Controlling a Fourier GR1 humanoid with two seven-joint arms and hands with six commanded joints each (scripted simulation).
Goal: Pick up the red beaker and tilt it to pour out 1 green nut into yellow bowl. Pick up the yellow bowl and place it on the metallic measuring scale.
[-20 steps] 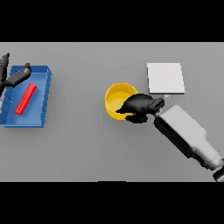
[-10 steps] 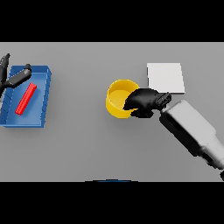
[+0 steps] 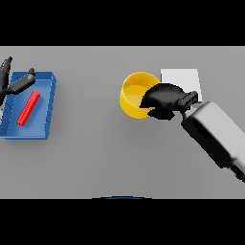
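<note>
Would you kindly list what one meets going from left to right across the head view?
Left robot hand → red bar in the blue tray → yellow bowl → right robot hand → white scale.

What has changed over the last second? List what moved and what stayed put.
The right hand, curled on the rim of the yellow bowl, has carried it a little up the view and to the right, closer to the white scale. The grip is unchanged. The left hand, the blue tray and the red piece in it stayed as they were.
</note>
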